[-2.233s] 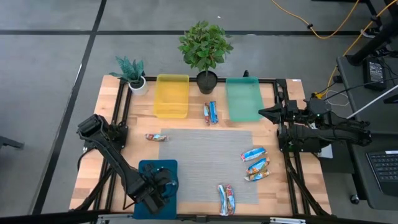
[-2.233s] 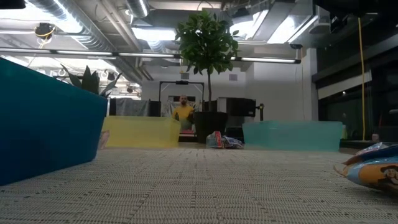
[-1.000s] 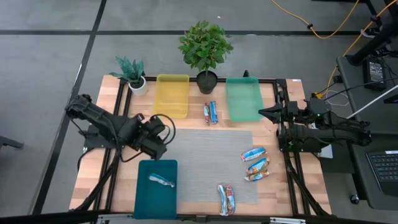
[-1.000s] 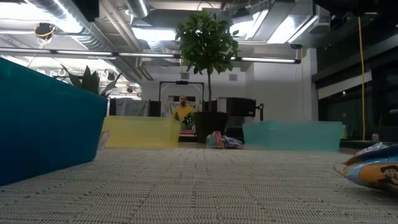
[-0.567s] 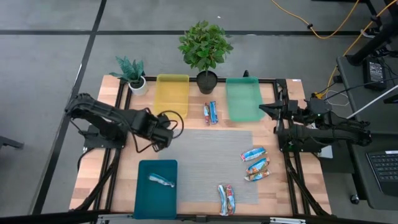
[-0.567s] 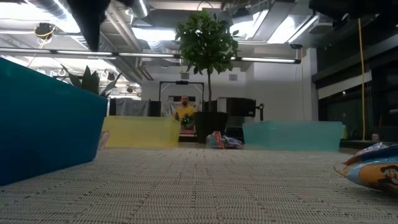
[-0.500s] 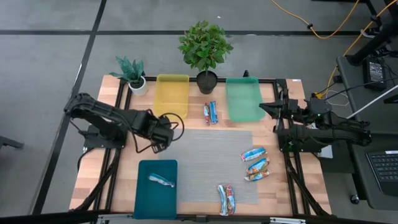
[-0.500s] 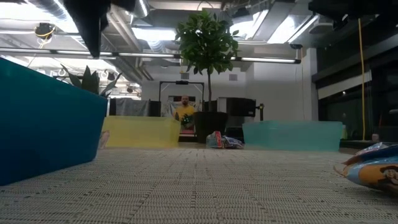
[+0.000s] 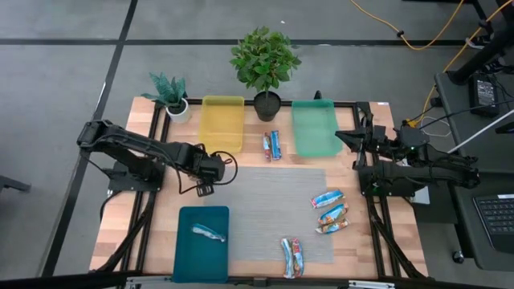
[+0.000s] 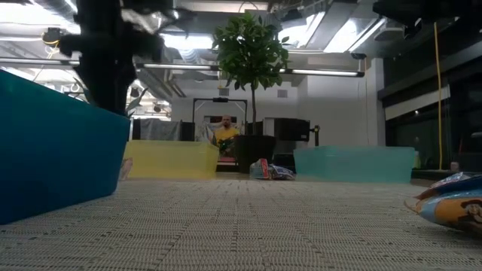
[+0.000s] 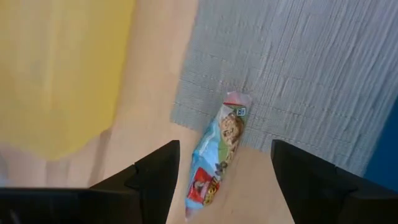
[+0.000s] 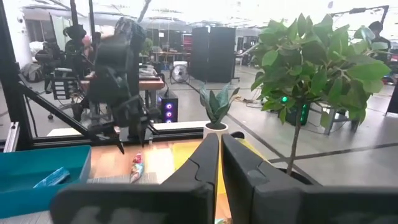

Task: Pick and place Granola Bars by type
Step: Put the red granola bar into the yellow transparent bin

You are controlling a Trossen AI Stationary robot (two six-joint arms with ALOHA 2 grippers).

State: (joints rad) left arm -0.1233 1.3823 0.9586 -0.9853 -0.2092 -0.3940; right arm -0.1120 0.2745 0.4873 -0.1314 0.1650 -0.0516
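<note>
**Left gripper spread above a bar at the mat corner**

We find the left gripper (image 9: 202, 185) over the far left corner of the grey woven mat (image 9: 265, 213), its fingers (image 11: 155, 177) spread wide and holding nothing. Between them in the left wrist view lies one granola bar (image 11: 219, 146), light blue with a red end, half on the mat corner and half on the bare wood table (image 9: 120, 217). We cannot tell how far above the bar the fingers hang. The yellow tray (image 9: 222, 122) sits just beyond this spot, toward the far edge.

The dark teal tray (image 9: 201, 245) stands at the near left, with one wrapped bar (image 9: 208, 233) lying inside it.

The right gripper (image 12: 219, 144) waits at the table's right edge by the pale green tray (image 9: 314, 127), its fingers pressed together and empty.

Other bars we count from above: a pair (image 9: 272, 145) side by side between the yellow and green trays; three (image 9: 330, 210) clustered on the mat's right side; two (image 9: 293, 257) at the mat's near edge.

Two potted plants stand along the far edge: a small one (image 9: 169, 92) at the left corner, a taller leafy one (image 9: 265, 60) between the trays.

In the low view, a person in a yellow top (image 10: 222, 134) is in the room behind the table.
</note>
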